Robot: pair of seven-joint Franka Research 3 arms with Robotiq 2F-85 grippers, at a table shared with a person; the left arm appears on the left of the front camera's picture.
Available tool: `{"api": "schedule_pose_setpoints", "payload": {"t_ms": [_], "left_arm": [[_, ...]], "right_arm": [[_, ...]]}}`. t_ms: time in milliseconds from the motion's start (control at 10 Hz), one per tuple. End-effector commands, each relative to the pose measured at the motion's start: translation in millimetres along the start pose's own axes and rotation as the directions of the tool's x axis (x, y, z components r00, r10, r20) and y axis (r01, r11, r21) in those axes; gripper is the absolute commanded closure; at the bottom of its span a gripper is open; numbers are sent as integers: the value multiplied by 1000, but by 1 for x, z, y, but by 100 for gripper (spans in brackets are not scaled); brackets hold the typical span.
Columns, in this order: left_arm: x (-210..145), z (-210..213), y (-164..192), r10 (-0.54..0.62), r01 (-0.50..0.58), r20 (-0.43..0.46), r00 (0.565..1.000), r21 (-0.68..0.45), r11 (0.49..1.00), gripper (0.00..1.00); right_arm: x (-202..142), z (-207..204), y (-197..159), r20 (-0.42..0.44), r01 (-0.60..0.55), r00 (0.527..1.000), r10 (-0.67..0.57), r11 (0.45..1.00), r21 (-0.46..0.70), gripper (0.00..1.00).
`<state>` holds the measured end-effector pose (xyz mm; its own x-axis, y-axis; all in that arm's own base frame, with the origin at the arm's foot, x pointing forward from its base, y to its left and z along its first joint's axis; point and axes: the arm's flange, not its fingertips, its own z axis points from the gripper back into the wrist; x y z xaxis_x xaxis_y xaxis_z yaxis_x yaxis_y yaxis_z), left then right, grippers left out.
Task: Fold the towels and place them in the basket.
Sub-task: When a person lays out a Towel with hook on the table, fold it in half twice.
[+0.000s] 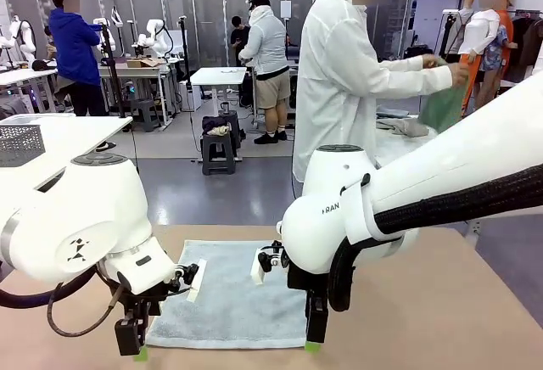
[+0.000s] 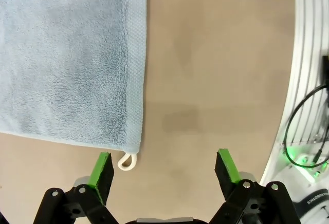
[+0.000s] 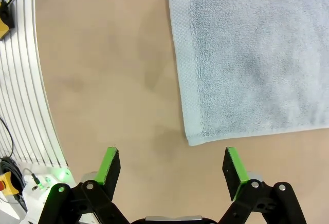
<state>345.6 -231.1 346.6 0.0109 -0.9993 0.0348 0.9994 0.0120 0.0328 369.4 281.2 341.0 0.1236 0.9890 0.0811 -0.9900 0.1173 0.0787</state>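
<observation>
Two grippers stand wide open and empty, one at each near corner of the pale blue-grey towel [image 1: 233, 294]: the left gripper [image 2: 163, 165] has the corner and its small loop [image 2: 127, 161] just beside one green pad [image 2: 103, 166], the right gripper [image 3: 171, 160] has its corner just ahead, between its own pads [image 3: 110, 165]. The towel lies flat on the table [image 1: 441, 302], its long axis seemingly running away toward the person [image 1: 339, 73], who holds a green towel [image 1: 443, 105]. Only "FRAN" reads on the right arm [image 1: 331, 208]
</observation>
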Motion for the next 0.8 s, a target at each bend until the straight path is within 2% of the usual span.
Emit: {"api": "schedule_pose_setpoints", "payload": {"t_ms": [0, 300, 700], "left_arm": [[-3, -4, -5, -11, 11, -17, 1000, 44, 999, 0], [-7, -20, -5, -33, 35, -22, 999, 70, 997, 0], [-9, -36, 5, -81, 83, -22, 996, 99, 992, 0]], "right_arm": [[3, -3, 10, -11, -36, 999, 36, 997, -67, 0], [11, -20, 7, -27, -102, 995, 100, 989, -103, 0], [15, -40, 6, -52, -119, 992, 115, 988, -93, 0]]}}
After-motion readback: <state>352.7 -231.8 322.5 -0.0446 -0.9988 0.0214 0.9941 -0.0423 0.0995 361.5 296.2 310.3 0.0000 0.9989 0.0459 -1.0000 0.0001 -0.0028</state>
